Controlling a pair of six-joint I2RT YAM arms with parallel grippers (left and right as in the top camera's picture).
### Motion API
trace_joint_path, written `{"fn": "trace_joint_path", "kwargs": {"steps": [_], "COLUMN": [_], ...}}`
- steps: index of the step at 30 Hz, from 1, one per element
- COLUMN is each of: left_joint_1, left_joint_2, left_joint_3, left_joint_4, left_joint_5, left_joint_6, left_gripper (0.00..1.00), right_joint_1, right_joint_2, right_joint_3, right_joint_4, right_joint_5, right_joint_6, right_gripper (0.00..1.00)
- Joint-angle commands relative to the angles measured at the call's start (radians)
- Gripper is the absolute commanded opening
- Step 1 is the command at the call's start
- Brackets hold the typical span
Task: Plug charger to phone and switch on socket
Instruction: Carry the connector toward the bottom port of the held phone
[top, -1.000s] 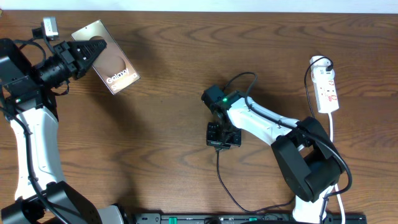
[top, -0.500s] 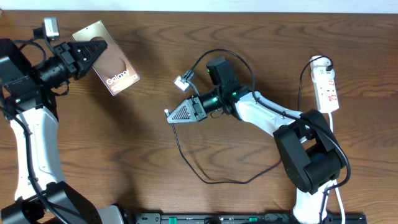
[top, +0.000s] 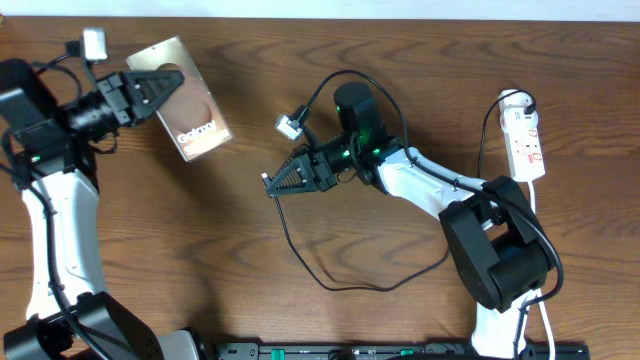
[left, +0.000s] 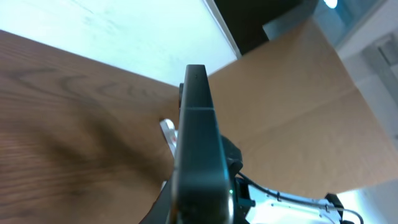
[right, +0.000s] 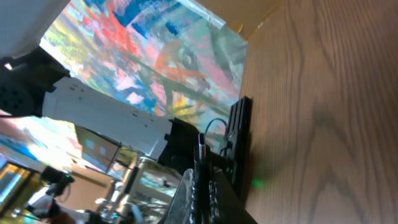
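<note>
My left gripper (top: 170, 82) is shut on the phone (top: 198, 128), a bronze slab with white "Galaxy" lettering, and holds it above the table at the far left. In the left wrist view the phone (left: 198, 124) shows edge-on. My right gripper (top: 272, 183) is shut on the plug end of the charger (top: 340, 288). It holds the plug in the air at mid-table, pointing left toward the phone, with a gap between them. The thin black cable loops down over the table behind it. The plug tip (right: 200, 149) sticks out between the right fingers (right: 202, 177). The white socket (top: 525, 140) lies at the far right.
A thicker black robot cable with a white connector (top: 290, 126) arches above the right wrist. The socket's white cord (top: 535, 215) runs down the right side past the right arm's base (top: 495, 265). The right arm also shows in the left wrist view (left: 280, 199).
My right gripper has risen off the table with the charger plug and swung left toward the phone, dragging the cable into a loop. My left gripper and the phone have shifted slightly right.
</note>
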Motion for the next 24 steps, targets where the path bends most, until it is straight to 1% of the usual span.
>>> {"fn": "trace_joint_path", "kwargs": {"steps": [1, 6, 13, 20, 24], "left_joint_1": [-0.063, -0.121, -0.135, -0.137, -0.142], "left_joint_2": [-0.004, -0.004, -0.004, -0.004, -0.004], "left_joint_3": [0.005, 0.005, 0.005, 0.005, 0.005], "left_joint_4": [0.006, 0.006, 0.006, 0.006, 0.006], "left_joint_5": [0.029, 0.019, 0.015, 0.008, 0.008], "left_joint_6": [0.043, 0.051, 0.066, 0.066, 0.066], "left_gripper": [0.08, 0.07, 0.08, 0.07, 0.07], "right_joint_1": [0.003, 0.007, 0.046, 0.060, 0.060], "right_joint_2": [0.002, 0.002, 0.002, 0.002, 0.002], "right_joint_3": [0.004, 0.004, 0.004, 0.004, 0.004], "right_joint_4": [0.086, 0.206, 0.400, 0.451, 0.489], "right_joint_5": [-0.023, -0.023, -0.023, 0.006, 0.054], "right_joint_6": [0.088, 0.161, 0.233, 0.232, 0.233], "right_gripper": [0.01, 0.01, 0.01, 0.01, 0.01]}}
